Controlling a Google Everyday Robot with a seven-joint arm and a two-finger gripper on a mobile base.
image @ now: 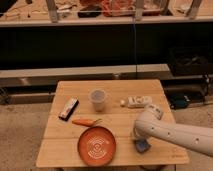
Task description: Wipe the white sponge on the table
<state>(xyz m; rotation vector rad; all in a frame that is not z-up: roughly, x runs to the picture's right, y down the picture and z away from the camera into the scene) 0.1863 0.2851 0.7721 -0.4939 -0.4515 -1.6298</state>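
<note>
Single raised view, angled down, table [110,90] mid-distance, claw [141,145] front-right

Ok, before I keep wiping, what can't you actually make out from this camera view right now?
- Gripper: hidden behind the arm's own wrist, pressed down at the white sponge.
- White sponge: only a blue-grey corner shows under the arm; its contact with the table is covered.
- Arm: cut off by the right edge.
- Small white item beside the cup: too small to identify.
</note>
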